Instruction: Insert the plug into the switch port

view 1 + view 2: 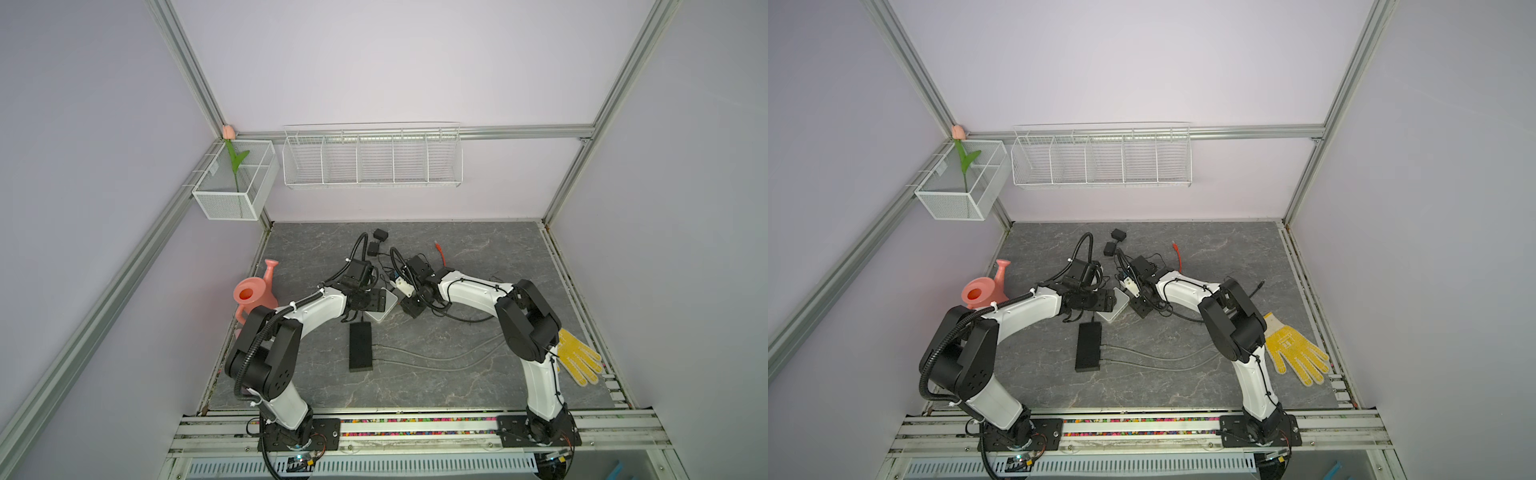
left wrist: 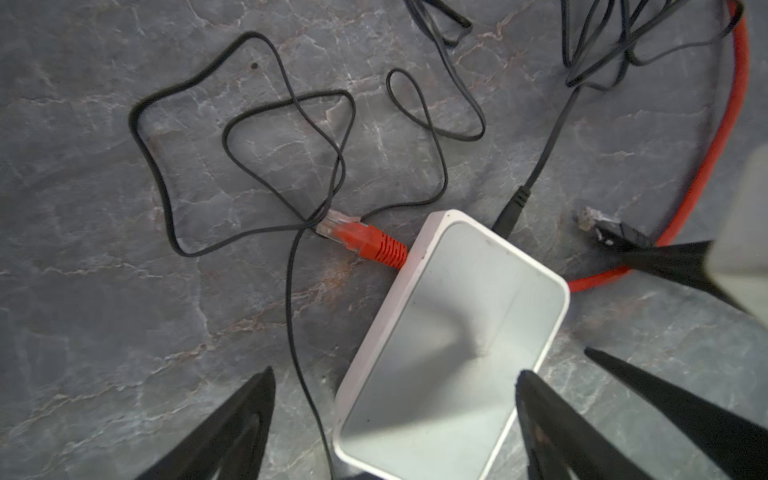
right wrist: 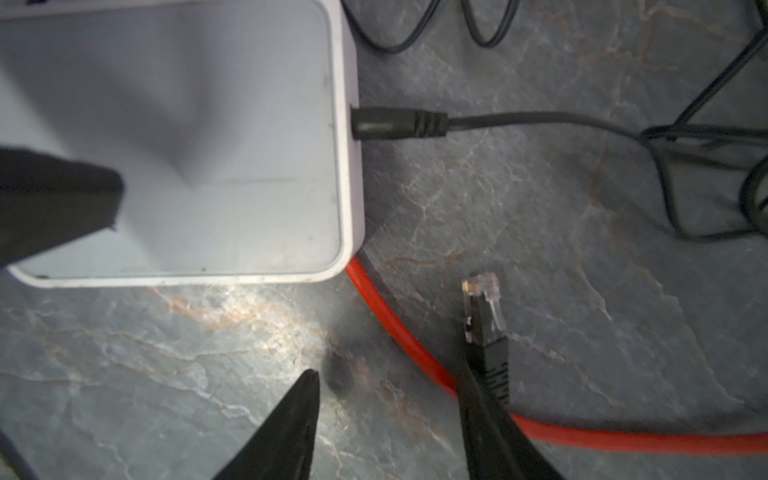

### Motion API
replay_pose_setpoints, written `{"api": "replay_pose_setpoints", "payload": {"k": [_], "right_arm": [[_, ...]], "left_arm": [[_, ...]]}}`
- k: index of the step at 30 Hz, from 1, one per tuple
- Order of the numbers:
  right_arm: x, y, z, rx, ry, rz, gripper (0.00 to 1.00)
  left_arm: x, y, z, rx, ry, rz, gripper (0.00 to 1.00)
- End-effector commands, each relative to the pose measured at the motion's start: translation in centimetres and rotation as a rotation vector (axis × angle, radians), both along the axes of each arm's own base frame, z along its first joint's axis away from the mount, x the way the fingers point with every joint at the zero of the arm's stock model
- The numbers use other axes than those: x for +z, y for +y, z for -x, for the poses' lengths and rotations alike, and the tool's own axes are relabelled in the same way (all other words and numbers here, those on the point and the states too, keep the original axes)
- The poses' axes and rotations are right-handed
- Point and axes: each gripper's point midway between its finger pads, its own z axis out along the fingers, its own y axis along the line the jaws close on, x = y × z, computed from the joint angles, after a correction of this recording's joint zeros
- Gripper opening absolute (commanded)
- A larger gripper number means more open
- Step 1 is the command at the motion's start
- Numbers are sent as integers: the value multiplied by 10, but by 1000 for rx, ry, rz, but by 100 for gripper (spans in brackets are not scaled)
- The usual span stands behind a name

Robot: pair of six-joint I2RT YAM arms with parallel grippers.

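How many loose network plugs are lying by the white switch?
2. An orange plug lies against the side of the switch; a black plug lies beside the orange cable. Others may be hidden.

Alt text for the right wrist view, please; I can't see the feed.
The black plug lies loose on the table just outside the jaws of the open right gripper, not in the switch. A power jack sits in the switch's side, and a red cable emerges at its corner.
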Motion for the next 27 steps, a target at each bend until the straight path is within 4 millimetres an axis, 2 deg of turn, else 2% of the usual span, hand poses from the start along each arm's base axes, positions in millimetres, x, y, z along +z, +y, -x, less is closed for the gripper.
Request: {"api": "replay_pose_setpoints", "payload": {"k": [1,5,9,16,18,23,25,27], "right_arm": [[4,-1,-2,57,-21,21,56],[7,8,-1,94,-17,-15,58],[-13,10,-2,100,36,4,58],[-26,4,0,90,90,3,55],[-30,-1,3,82,122,0,51],[-31,-11,10,61,141,-3,31],[-28,-12,13,56,145,-9,25],[-29,-15,17,49,156,-1,20]], "left_arm": [[2,-1,-3,-30,0,-24,90],[2,-9,1,-53,10,14,90],[2,-19,5,-79,12,19,91],[-13,-27,9,-121,51,-9,92],[-17,-27,10,-128,64,-24,92],[-28,-23,13,-132,93,-76,91],[-31,-22,12,-128,100,-94,87],[-32,-20,10,-116,100,-109,78]]}}
